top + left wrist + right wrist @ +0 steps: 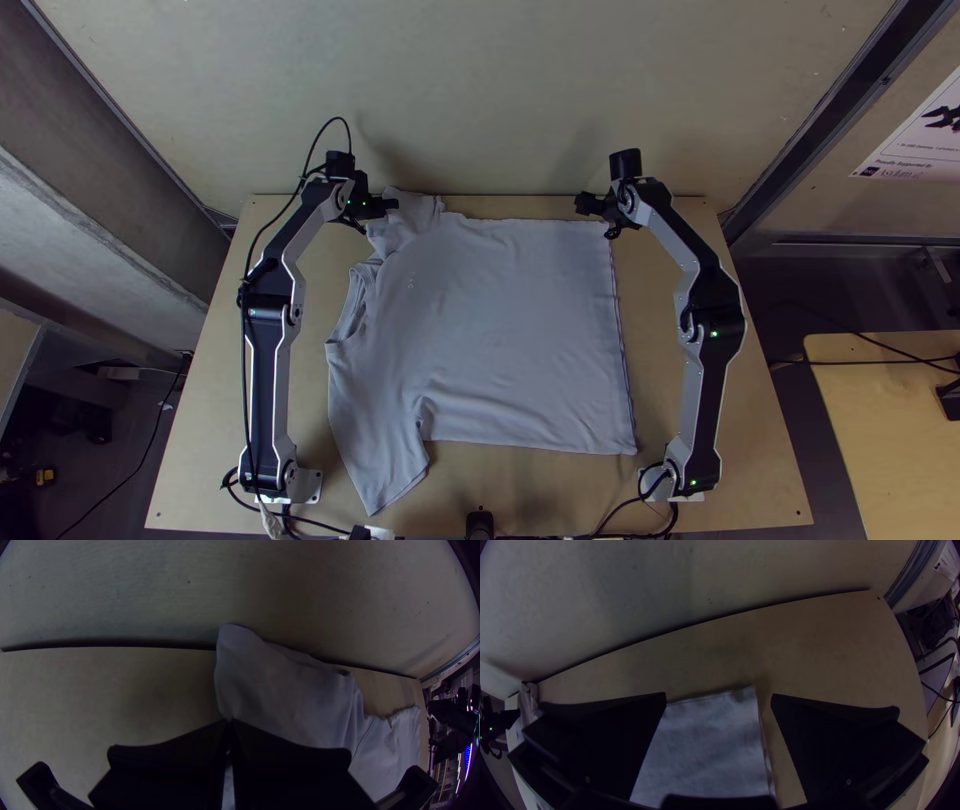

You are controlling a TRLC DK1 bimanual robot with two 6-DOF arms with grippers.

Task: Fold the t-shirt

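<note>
Silver-edged black links [713, 400] with small green lights [714, 334], a black cable [245, 370] along the left arm [270, 380].

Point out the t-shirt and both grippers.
T-shirt [505, 330]: top view, middle of its body.
Left gripper [229, 723]: left wrist view, midway between its fingertips.
Right gripper [718, 696]: right wrist view, midway between its fingertips.

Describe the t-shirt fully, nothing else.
The pale grey t-shirt, of thin-looking cloth, lies mostly spread on the table, its neckline to the robot's left, hem to its right. The near sleeve lies flat; the far sleeve is rumpled, pinched by the left gripper. The open right gripper is at the far hem corner.
</note>
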